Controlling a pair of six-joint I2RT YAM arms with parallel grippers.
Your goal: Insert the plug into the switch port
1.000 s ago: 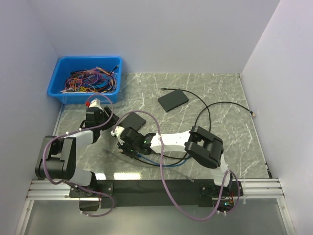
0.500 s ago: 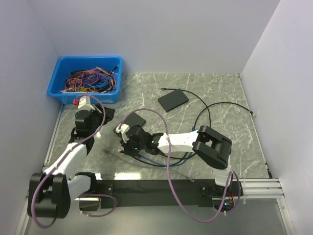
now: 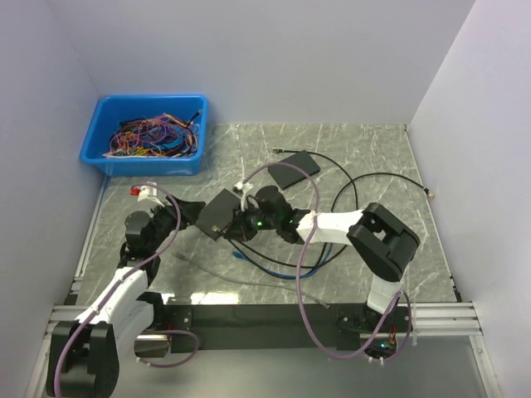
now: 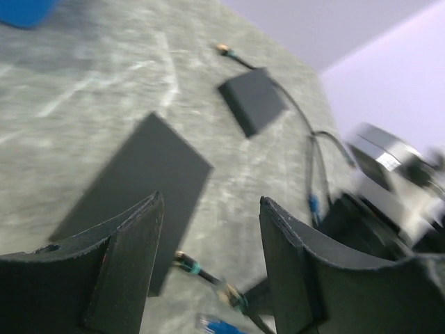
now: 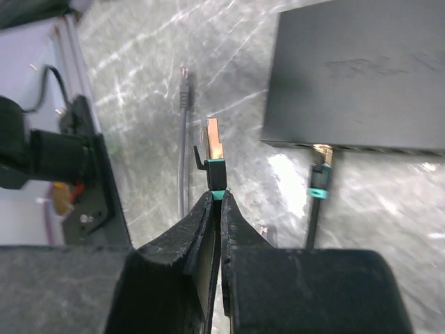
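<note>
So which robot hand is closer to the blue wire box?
Left. The left gripper is in front of the blue bin; the right gripper, holding the plug, is farther right at the switch.

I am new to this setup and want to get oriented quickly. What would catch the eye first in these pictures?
The blue bin at the table's far left corner, full of tangled coloured wires, stands out most. Next is the right gripper, shut on a plug with a green boot, held near the black switch without touching it. Another cable meets the switch's edge.
</note>
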